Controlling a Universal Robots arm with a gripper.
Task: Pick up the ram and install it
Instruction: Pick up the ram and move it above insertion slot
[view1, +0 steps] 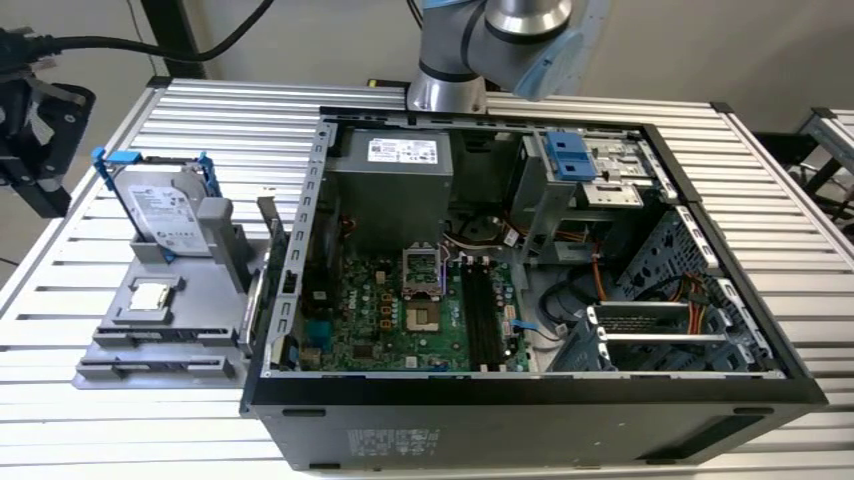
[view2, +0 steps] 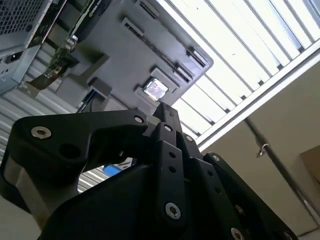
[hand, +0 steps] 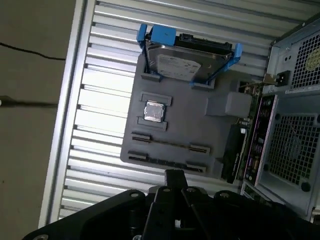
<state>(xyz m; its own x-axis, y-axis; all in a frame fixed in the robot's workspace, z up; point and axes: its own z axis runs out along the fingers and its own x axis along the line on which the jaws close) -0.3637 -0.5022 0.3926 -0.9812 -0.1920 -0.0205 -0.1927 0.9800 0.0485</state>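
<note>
Gripper (hand: 175, 174) is hovering clenched with nothing between its fingers, just off the edge of the grey tray (hand: 200, 125) in the first wrist view. The ram (hand: 167, 162) is apparently sitting on edge in the tray slot nearest the gripper, near the processor chip (hand: 153, 111) and the blue-framed hard drive (hand: 187, 62). The tray is lying just beside the open PC case (view1: 534, 400).

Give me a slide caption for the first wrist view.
Gripper aimed at gray tray holding ram, processor chip and hard drive.
</note>
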